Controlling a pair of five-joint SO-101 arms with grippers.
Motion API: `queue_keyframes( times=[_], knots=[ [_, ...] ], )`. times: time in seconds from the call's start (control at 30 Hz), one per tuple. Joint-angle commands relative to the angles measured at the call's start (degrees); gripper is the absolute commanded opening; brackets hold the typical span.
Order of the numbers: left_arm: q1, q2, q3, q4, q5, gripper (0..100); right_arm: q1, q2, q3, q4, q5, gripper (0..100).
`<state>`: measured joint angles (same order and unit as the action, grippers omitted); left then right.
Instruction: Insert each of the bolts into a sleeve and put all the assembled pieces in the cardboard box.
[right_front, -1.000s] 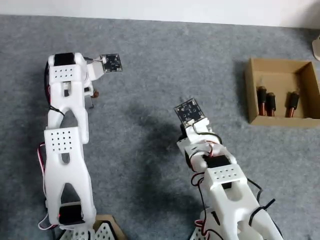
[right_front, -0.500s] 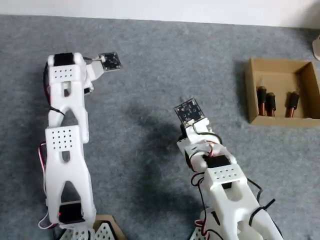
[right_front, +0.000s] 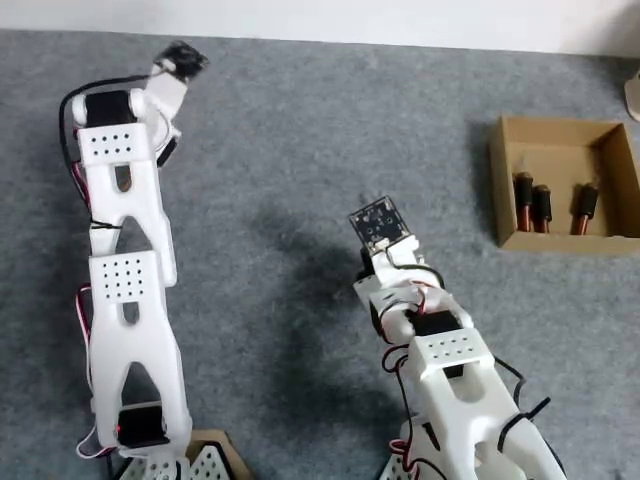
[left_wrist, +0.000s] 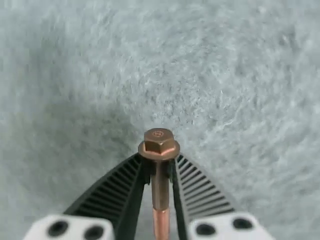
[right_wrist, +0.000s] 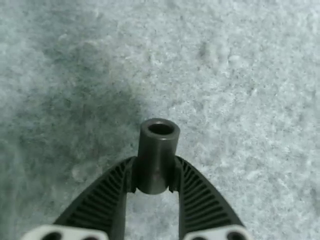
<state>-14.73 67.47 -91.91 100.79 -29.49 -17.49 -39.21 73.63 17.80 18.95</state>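
Left arm (right_front: 125, 200) stretches out & up vs 1 s ago; nearer in, right end effector (right_wrist: 156, 172) stays clamped on sleeve (right_wrist: 157, 150), left end effector (left_wrist: 159, 162) farther out grips bolt (left_wrist: 159, 145), so mating's next; cardboard box (right_front: 560, 243) holds 3 done pcs (right_front: 540, 205).

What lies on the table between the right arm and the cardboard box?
Bare grey carpet, right up to the cardboard box, as the high view shows.

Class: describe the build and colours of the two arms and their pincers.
The left arm and right arm are white shells with hole grids, black motors and red, black and white cables. The left pincer and right pincer have black ribbed fingers on white mounts.
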Motion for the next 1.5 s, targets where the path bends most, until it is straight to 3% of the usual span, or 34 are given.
queue_keyframes(
  times=[0.0, 0.13, 0.33, 0.6, 1.03, 1.27, 1.47],
  knots=[
    [0.31, -4.53, -2.59, 0.88, 12.92, 1, 0.04, -2.07, 0.13, -5.05, -4.13, 0.4],
    [0.75, -9.63, 3.12, 1.32, 18.99, 1, 0.4, -2.24, 1.54, -6.37, -4.4, 0.4],
    [1.89, -28.62, 32.66, 0.97, 19.6, 1, 1.63, -2.15, -5.23, 5.85, -10.02, 0.4],
    [2.33, -53.41, 54.64, 0.18, 23.47, 1, 1.54, -2.24, -6.02, 11.47, -12.31, 0.4],
    [7.69, -92.18, 108.97, -37.36, 32.44, 1, 1.63, -2.24, -11.47, 20.18, -14.07, 0.4],
    [8.84, -94.29, 120.31, -47.65, 36.13, 1, 1.27, -4.44, -11.47, 20.09, -13.98, 0.4],
    [9.1, -94.46, 123.47, -50.73, 36.84, 1, 1.19, -21.85, -6.9, 21.76, -13.89, 0.4]
  ],
)
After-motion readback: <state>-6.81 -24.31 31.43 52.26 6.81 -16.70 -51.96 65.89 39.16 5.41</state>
